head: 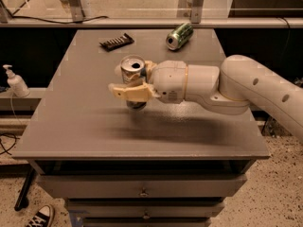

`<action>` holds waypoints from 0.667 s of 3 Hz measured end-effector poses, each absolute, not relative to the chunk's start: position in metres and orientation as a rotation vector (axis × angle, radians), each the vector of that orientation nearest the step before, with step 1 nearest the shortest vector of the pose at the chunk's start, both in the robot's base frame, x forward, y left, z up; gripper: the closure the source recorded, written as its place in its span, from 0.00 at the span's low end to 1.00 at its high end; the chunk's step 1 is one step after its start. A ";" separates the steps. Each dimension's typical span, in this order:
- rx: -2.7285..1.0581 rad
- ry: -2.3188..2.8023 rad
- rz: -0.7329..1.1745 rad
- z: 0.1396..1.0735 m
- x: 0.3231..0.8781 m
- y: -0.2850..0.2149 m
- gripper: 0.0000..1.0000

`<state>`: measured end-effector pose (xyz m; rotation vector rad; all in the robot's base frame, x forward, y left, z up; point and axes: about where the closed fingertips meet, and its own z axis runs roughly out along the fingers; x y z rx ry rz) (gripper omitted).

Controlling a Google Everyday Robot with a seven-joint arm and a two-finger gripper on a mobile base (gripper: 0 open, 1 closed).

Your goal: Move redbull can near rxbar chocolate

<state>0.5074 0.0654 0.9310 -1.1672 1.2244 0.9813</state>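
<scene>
Floor: speckled pale floor (236,212) nearest the camera, with a black-and-white shoe (41,216) at the lower left.
Drawers: grey drawers (142,186) stacked under the front edge, each with a small handle.
Worktop: a flat, matte grey worktop (71,122), bare along its front half, with my shadow falling across the middle.
My arm: my white arm (265,86) comes in from the right and lies across the worktop, pointing left.
My end effector: my end effector (127,82) is left of centre over the worktop. It is clenched on the redbull can (132,66), with one pale finger (130,91) across the can's near side.
Can's axis: its long axis is upright. The silver top and its opening face up, and the base points down at the worktop.
Can against end effector: the can sits between my fingers at the tip, its top just above them and its base just below. The base is clear of the worktop.
Left side: a white pump bottle (16,82) stands on a lower ledge off the worktop's left edge.
Rxbar chocolate: the dark rxbar chocolate (116,42) lies flat near the far edge, beyond the can and slightly left, clearly apart from it.
Green can: a green can (179,35) lies on its side at the far edge, to the right of the bar.
Room behind: a pale rail (142,22) runs behind the worktop, with a black cable (52,20) along it and upright posts above.
</scene>
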 end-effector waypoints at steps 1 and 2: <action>-1.171 1.223 0.971 0.930 0.546 0.067 1.00; -1.142 1.211 0.911 0.938 0.602 0.060 1.00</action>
